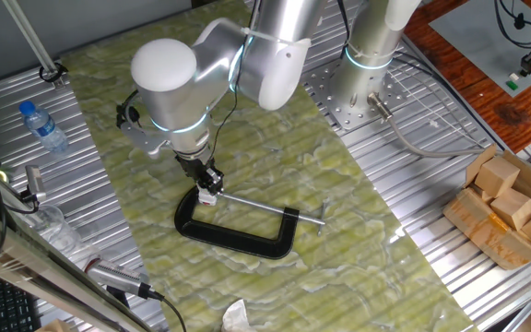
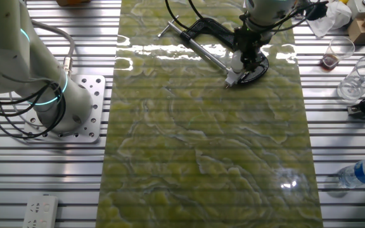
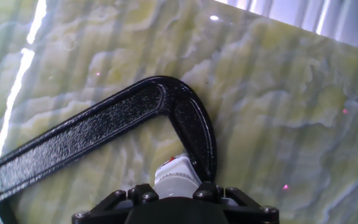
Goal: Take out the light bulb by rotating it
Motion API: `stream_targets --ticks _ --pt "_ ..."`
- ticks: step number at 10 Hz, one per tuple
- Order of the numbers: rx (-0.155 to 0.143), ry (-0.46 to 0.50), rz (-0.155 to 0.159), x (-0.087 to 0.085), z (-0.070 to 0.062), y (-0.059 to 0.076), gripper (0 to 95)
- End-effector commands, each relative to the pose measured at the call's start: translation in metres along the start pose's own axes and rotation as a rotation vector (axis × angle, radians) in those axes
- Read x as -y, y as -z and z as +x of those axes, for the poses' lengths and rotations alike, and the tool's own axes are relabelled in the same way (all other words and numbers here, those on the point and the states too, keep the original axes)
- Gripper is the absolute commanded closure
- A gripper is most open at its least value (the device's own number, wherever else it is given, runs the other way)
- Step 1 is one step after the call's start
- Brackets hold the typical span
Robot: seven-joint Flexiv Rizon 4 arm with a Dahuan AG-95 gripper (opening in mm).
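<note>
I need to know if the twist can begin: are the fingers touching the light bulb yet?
Cannot tell. In the hand view the light bulb sits right between the fingers, but its sides are hidden. In both fixed views the gripper partly covers it.

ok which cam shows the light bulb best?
Hand view: the light bulb fills the bottom centre, beside the black C-clamp. One fixed view shows only a small white speck under the hand.
</note>
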State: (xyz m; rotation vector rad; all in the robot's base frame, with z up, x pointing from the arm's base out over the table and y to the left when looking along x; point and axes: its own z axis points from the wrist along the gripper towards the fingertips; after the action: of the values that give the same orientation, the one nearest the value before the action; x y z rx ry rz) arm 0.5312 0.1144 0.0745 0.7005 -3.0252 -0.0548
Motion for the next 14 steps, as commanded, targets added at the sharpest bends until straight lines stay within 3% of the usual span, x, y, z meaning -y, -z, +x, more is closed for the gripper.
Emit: stream_targets --ticks 1,8,11,14 --pt "-0.005 0.232 -0.001 -0.0002 -0.0001 -0.0002 95.0" --pt "-0.009 0.639 0.004 -0.0007 -0.0002 -0.0002 95.0" --pt "-0.014 0.749 0.005 -0.0011 -0.0002 -0.0001 95.0" --pt "-0.016 0.75 0.006 -0.0012 0.0001 0.0005 95.0"
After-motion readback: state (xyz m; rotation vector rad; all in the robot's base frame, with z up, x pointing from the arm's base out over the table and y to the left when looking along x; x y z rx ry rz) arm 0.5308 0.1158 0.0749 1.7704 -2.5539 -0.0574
